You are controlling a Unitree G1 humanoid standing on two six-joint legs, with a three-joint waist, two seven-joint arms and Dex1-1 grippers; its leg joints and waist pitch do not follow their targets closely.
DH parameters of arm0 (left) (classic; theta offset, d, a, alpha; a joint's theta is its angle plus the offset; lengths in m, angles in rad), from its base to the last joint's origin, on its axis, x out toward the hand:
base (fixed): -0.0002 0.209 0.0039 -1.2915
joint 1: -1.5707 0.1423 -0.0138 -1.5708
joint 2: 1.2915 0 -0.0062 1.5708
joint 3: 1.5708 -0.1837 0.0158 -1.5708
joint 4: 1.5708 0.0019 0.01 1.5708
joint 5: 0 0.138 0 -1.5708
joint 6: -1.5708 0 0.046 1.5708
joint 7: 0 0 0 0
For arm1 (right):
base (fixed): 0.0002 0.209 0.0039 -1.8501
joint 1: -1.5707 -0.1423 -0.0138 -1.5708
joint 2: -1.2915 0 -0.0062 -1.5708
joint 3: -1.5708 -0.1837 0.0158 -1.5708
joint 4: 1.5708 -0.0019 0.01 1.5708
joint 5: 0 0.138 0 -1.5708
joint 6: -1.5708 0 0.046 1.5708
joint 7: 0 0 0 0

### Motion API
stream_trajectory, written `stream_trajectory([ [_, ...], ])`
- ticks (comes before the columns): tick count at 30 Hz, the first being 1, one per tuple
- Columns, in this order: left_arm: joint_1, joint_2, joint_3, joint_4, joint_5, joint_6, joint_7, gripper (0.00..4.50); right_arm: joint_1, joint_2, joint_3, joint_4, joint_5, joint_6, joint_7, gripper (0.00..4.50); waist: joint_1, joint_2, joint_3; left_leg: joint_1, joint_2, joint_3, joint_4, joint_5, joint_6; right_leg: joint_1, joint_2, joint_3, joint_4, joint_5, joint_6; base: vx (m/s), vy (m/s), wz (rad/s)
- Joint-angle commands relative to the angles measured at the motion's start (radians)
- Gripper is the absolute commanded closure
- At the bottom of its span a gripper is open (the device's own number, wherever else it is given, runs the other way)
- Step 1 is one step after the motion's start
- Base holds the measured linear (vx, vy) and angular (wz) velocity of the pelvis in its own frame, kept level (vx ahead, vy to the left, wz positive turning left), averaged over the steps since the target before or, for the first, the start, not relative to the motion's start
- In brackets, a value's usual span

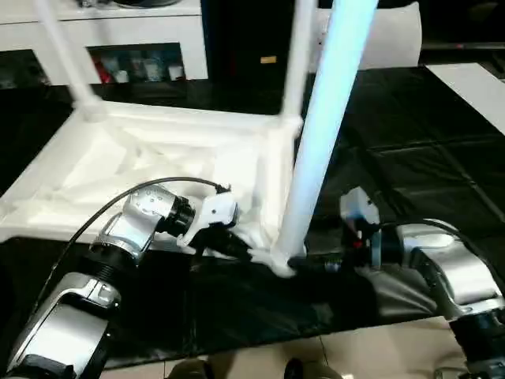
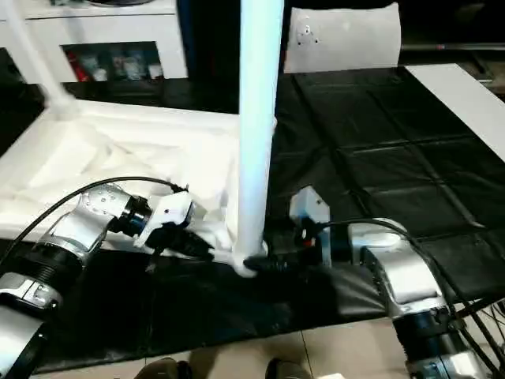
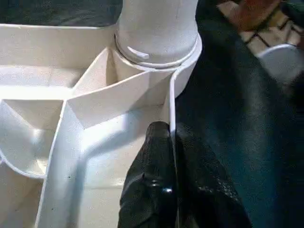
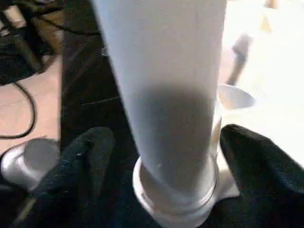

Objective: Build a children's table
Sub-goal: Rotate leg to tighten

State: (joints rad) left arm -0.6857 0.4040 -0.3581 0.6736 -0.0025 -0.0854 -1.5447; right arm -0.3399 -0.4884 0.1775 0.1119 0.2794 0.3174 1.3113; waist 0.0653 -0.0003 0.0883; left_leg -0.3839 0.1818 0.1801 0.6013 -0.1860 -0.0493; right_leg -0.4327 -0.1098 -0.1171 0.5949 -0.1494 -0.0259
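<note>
The tabletop (image 1: 150, 170) lies upside down on the black mat (image 1: 410, 166), ribbed underside up, filling the left half of the head views. Three legs stand in its corner sockets: the far-left leg (image 1: 63, 51) at about eleven o'clock, the far-right leg (image 1: 296, 59) at about twelve, and the near-right leg (image 1: 323, 130), large in the foreground, rising from the near-right socket (image 3: 156, 52) at the tabletop's five o'clock corner.

The left gripper (image 1: 229, 246) is pinched shut on the tabletop's rim just beside that socket; in the left wrist view one black finger (image 3: 152, 190) sits inside the thin wall and the other outside. The right gripper (image 2: 276, 264) comes in from three o'clock at the foot of the near-right leg. In the right wrist view its fingers (image 4: 85, 156) stand wide apart on either side of the tube, so the jaws are open around the leg, not clamped on it.

As I read it, the step in hand is seating the third leg: it stands upright in the collar, and the right jaws look released. The near-left corner is cut off by the left edge of the head views, so I cannot tell whether a fourth leg is fitted. If not, the next move calls for backing the right gripper clear without knocking the leg, fetching the last one, and pressing it straight into its socket while the left gripper steadies the rim.
</note>
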Motion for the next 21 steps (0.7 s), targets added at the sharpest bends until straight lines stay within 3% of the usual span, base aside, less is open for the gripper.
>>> stream_trajectory([
  [1, -0.022, -0.004, -0.042, -0.024, -0.013, -0.011, -0.063, 4.50, -0.017, -0.016, 0.010, 0.011, 0.012, -0.007, 0.025, 1.02, 0.000, -0.015, -0.080, 0.020, 0.055, -0.010, -0.073, -0.212, 0.063, 0.067, -0.055, 0.063, -0.075, -0.345, -0.194, 0.000, 0.000, 0.00],
  [3, -0.031, 0.005, -0.079, -0.023, -0.026, -0.026, -0.070, 4.50, -0.029, -0.018, 0.025, 0.030, 0.009, -0.013, 0.055, 1.14, 0.006, -0.015, -0.080, 0.025, 0.055, -0.007, -0.073, -0.223, 0.057, 0.063, -0.055, 0.066, -0.079, -0.361, -0.189, 0.000, 0.000, 0.00],
  [5, -0.035, 0.005, -0.085, -0.017, -0.026, -0.033, -0.070, 4.50, -0.032, -0.020, 0.030, 0.034, 0.010, -0.013, 0.063, 1.34, 0.010, -0.020, -0.083, 0.021, 0.055, -0.008, -0.073, -0.220, 0.053, 0.068, -0.056, 0.066, -0.077, -0.367, -0.182, 0.000, 0.000, 0.00],
  [9, -0.044, -0.001, -0.095, -0.006, -0.030, -0.046, -0.070, 4.50, -0.035, -0.018, 0.043, 0.039, 0.011, -0.017, 0.079, 1.65, 0.021, -0.020, -0.087, 0.022, 0.054, -0.007, -0.071, -0.200, 0.051, 0.068, -0.056, 0.066, -0.074, -0.349, -0.177, 0.000, 0.000, 0.00],
  [16, -0.055, -0.001, -0.109, 0.007, -0.038, -0.059, -0.070, 4.50, -0.041, -0.005, 0.059, 0.050, 0.014, -0.021, 0.095, 2.33, 0.026, -0.022, -0.094, 0.018, 0.053, -0.006, -0.067, -0.162, 0.058, 0.073, -0.055, 0.066, -0.064, -0.278, -0.195, 0.000, 0.000, 0.00],
  [21, -0.059, 0.003, -0.116, 0.013, -0.045, -0.062, -0.070, 4.50, -0.040, -0.002, 0.062, 0.049, 0.016, -0.019, 0.098, 2.48, 0.026, -0.023, -0.095, 0.015, 0.051, -0.006, -0.065, -0.151, 0.065, 0.074, -0.053, 0.065, -0.062, -0.268, -0.196, 0.000, 0.000, 0.00],
])
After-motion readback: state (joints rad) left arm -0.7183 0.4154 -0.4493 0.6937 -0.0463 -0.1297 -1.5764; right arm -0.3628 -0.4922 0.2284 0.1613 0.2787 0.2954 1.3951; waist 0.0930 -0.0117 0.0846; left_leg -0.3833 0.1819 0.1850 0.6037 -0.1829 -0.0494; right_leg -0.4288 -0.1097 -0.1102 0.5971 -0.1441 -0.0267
